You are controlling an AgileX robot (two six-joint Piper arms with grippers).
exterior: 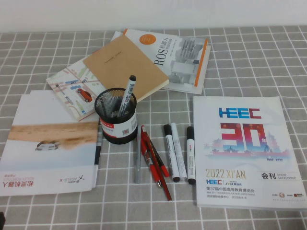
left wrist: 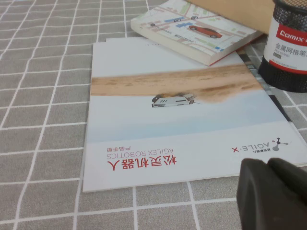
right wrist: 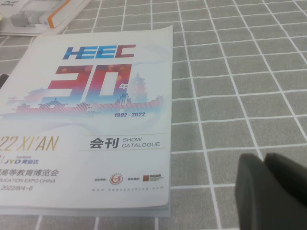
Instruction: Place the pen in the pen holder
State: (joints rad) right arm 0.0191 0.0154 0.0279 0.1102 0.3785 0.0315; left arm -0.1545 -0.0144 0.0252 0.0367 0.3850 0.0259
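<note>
The slim grey-silver pen (exterior: 137, 165) lies on the checked cloth just in front of the black mesh pen holder (exterior: 115, 118), beside the red pens. The holder stands upright with a white marker (exterior: 127, 95) sticking out of it. Its labelled wall also shows in the left wrist view (left wrist: 288, 48). My left gripper's fingers show in the bottom-left corner of the high view. My left gripper (left wrist: 267, 164) is shut and empty, low over the cloth at the near edge of the AgileX brochure (left wrist: 182, 120). My right gripper (right wrist: 264, 160) is shut and empty over bare cloth beside the HEEC catalogue (right wrist: 91, 105).
Three red pens (exterior: 154, 160) and three white markers (exterior: 178, 151) lie between the grey pen and the HEEC catalogue (exterior: 244, 148). A dark booklet shows under the brochure's edge (exterior: 48, 148). A brown notebook (exterior: 124, 64), a map book and a ROS book are stacked behind the holder.
</note>
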